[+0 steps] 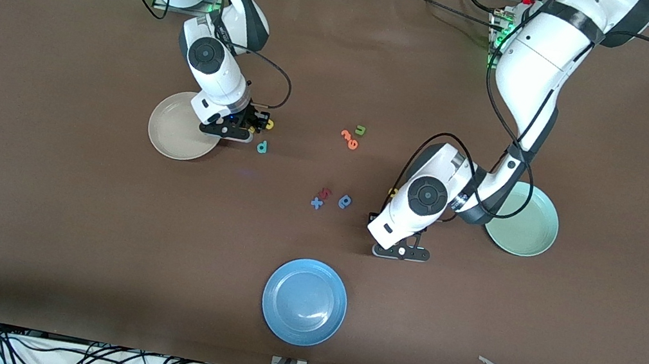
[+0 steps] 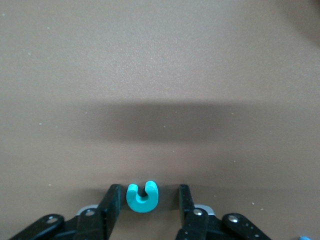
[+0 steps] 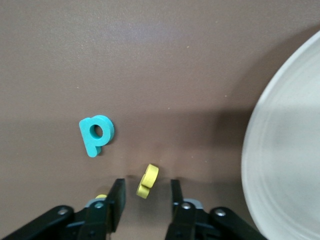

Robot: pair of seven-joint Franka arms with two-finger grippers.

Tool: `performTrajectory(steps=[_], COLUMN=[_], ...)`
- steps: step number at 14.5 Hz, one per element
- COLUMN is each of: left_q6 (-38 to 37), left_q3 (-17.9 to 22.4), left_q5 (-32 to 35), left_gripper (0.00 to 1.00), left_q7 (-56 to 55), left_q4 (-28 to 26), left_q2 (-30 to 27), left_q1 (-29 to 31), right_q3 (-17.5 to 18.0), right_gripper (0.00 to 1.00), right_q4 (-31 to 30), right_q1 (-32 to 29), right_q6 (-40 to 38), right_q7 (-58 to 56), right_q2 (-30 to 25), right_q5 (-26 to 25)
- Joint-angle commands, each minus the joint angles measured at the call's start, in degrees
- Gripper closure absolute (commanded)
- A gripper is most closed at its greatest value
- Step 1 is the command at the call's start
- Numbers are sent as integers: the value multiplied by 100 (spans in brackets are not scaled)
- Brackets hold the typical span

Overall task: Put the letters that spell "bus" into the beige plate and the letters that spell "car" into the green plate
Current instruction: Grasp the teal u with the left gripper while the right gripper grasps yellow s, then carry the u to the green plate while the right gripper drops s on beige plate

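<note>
- A brown counter [image 1: 36, 195] carried scattered letters.
- The left end effector [image 2: 146, 200], at the green plate's [image 1: 533, 241] nine o'clock, straddled the teal c [image 2: 141, 196], fingers apart, ready to pinch.
- The right end effector [image 3: 145, 197], at the beige plate's [image 1: 166, 134] three o'clock, likewise bracketed the yellow s [image 3: 148, 181], not gripping.

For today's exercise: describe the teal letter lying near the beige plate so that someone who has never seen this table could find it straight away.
Start at the beige plate toward the right arm's end of the table. Beside its rim sits the right gripper, with a small yellow letter between its fingers. The teal letter lies on the table just nearer the front camera, the only teal piece there.
</note>
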Motion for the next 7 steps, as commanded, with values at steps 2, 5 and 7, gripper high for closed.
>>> performTrajectory(steps=[2,5,7], left_q6=[-126,-126,-126], left_q3=[44,53,53], left_q5=[202,210,210], left_gripper=[58,62,66], left_q7=[-66,-66,-66], left_q4=[13,4,4], left_q2=[-12,-12,-3], left_q1=[-63,-54,-54], right_q3=[48,48,40], right_gripper=[98,100,100], right_q4=[-171,-154,-145], right_q1=[-41,-41,-67], right_q6=[29,29,-75], right_q7=[41,6,-204], right_q2=[-189,-207,-425], right_q5=[-111,-111,-111])
